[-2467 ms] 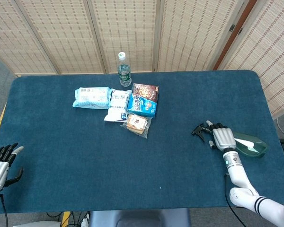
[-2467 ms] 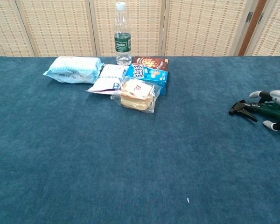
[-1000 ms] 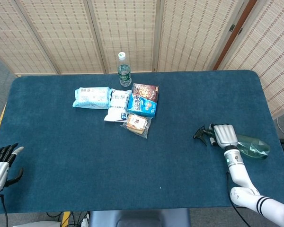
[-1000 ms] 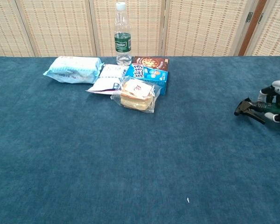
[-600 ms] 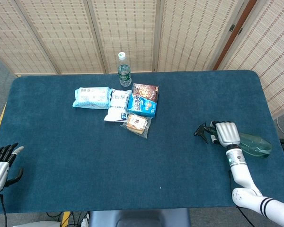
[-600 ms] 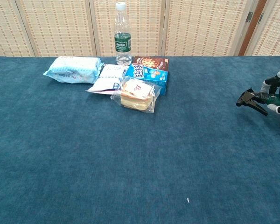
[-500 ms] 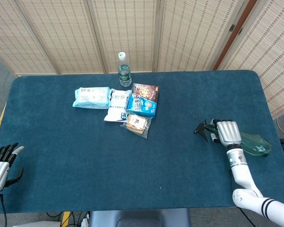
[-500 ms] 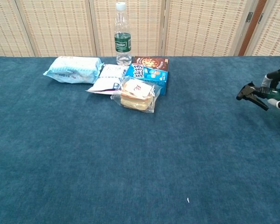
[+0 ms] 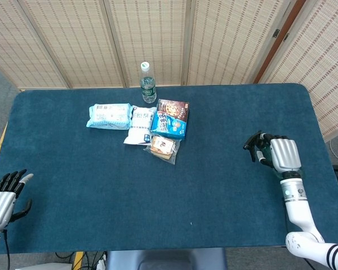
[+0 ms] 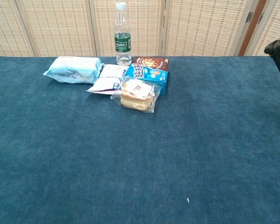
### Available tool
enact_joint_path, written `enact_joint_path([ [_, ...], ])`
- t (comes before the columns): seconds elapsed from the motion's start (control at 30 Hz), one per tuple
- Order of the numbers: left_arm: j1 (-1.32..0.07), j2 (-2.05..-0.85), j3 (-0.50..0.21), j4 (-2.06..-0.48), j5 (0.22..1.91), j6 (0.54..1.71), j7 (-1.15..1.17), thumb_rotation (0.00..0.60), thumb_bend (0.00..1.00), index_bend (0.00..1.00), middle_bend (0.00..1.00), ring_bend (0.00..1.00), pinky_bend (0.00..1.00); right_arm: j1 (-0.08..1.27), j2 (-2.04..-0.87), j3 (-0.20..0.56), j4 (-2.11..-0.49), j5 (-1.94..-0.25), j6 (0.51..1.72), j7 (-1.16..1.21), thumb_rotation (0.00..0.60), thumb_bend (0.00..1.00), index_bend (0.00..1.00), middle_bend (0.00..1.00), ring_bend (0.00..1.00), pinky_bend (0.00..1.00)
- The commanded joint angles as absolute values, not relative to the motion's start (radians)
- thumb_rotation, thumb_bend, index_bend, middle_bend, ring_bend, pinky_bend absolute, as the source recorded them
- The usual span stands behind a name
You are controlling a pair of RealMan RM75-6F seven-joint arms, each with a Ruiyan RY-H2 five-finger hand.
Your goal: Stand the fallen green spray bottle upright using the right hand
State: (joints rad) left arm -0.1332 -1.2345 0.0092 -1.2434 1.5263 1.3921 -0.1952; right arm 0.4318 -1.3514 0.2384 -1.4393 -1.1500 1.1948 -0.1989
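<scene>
We see the right robot hand over the right side of the blue counter, its back toward the head camera, fingers wrapped around the spray bottle. Only the black trigger head shows, poking out to the left of the hand; the green body is hidden behind the hand, so we cannot tell the bottle's tilt or whether its base touches the counter. In the chest view only the black nozzle tip shows at the far right edge, high in the frame against the screen; the hand itself is out of that frame.

The left robot hand sits at the counter's near-left corner, fingers spread and holding nothing.

Toward the back of the counter we note a cluster well apart from both hands: a clear water bottle with green label, upright near the rear edge; in front of it a light-blue packet, a white pouch, a blue snack box with a brown back part, and a bagged bread overlapping the blue box's front edge. A woven screen stands behind the counter.
</scene>
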Motion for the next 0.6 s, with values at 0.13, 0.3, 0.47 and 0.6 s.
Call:
enact_joint_path([
  [0.13, -0.129, -1.229, 0.011, -1.255, 1.526, 1.398, -0.187, 0.6, 0.45, 0.12, 0.07, 0.0, 0.0, 0.421, -1.335, 0.239, -1.471, -1.177, 1.219, -0.183, 0.6, 0.3, 0.44, 0.58, 0.46, 0.42],
  [0.3, -0.126, -1.226, 0.012, -1.263, 1.525, 1.4, -0.179, 0.6, 0.45, 0.12, 0.07, 0.0, 0.0, 0.421, -1.325, 0.246, -1.489, -1.179, 1.228, -0.182, 0.6, 0.3, 0.45, 0.59, 0.46, 0.42],
  [0.47, -0.124, -1.221, 0.012, -1.274, 1.524, 1.402, -0.167, 0.6, 0.45, 0.12, 0.07, 0.0, 0.0, 0.42, -1.319, 0.252, -1.503, -1.187, 1.239, -0.168, 0.6, 0.3, 0.45, 0.59, 0.46, 0.42],
  [0.6, -0.124, -1.218, 0.012, -1.283, 1.522, 1.401, -0.158, 0.6, 0.45, 0.12, 0.07, 0.0, 0.0, 0.417, -1.317, 0.256, -1.505, -1.194, 1.247, -0.149, 0.6, 0.3, 0.46, 0.6, 0.47, 0.43],
])
